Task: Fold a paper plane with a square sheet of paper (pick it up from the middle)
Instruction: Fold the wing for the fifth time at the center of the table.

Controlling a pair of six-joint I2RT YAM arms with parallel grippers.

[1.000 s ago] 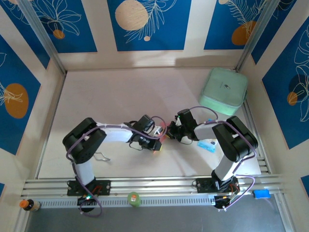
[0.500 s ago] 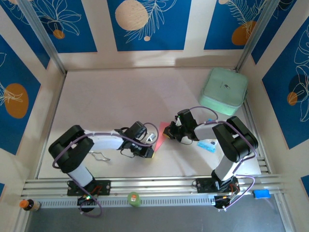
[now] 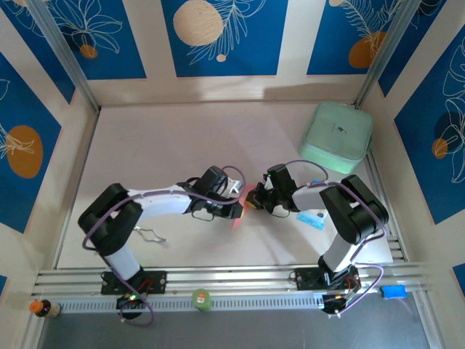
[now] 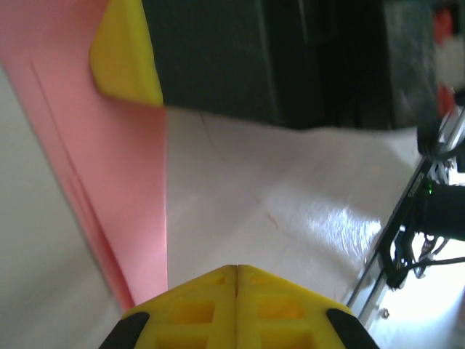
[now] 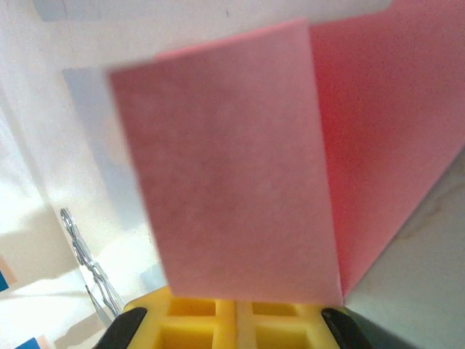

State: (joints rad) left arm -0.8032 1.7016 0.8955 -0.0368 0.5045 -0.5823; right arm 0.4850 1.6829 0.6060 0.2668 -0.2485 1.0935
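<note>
Both arms meet mid-surface over the pink paper.

I see the surface [image 3: 182,145], then the folded paper [image 3: 245,206] between the arms; right fingers [image 3: 256,198] pinch its edge, left fingers [image 3: 237,211] are shut and raised beside it.

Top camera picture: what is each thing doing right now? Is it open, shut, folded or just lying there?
Pink paper: partly folded, held by the right hand.
Left hand: shut, raised beside the paper.
Right hand: shut on the paper.
Mint-green case: closed, lying flat.
Blue-and-white packet: lying on the table.
</note>
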